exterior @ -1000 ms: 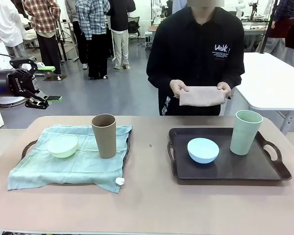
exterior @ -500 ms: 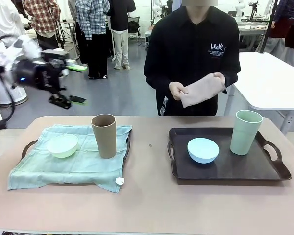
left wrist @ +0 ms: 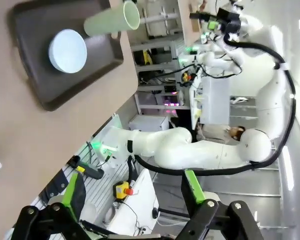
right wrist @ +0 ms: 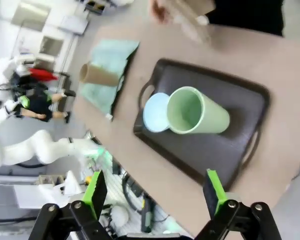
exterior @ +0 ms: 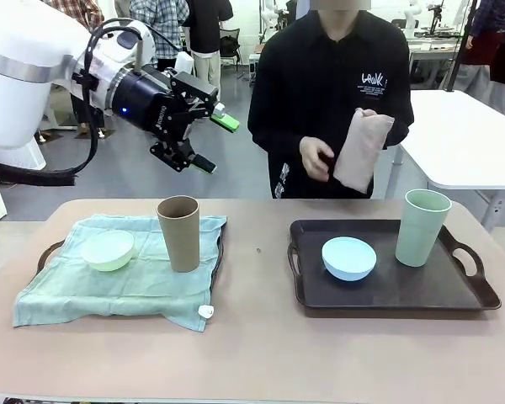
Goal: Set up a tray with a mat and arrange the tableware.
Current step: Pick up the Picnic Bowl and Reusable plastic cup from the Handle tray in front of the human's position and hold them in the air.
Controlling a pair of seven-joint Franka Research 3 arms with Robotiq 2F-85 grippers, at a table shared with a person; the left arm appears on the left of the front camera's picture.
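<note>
Half of the setup looks finished to us: the left tray (exterior: 49,251) carries a teal mat (exterior: 109,290), with the pale green bowl (exterior: 108,250) and the brown cup (exterior: 178,233) standing on it. The right tray (exterior: 404,295) has no mat; the light blue bowl (exterior: 348,257) and the pale green cup (exterior: 422,227) sit directly on its dark floor. A person (exterior: 320,84) at the far side holds a folded beige cloth (exterior: 360,151) up off the table. We judge that this cloth has yet to go under those two pieces. Our left gripper (exterior: 216,143) hovers high above the left tray's far edge, jaws wide and empty; our right gripper (right wrist: 154,192) hangs off to the side of the right tray, equally wide, holding nothing.
</note>
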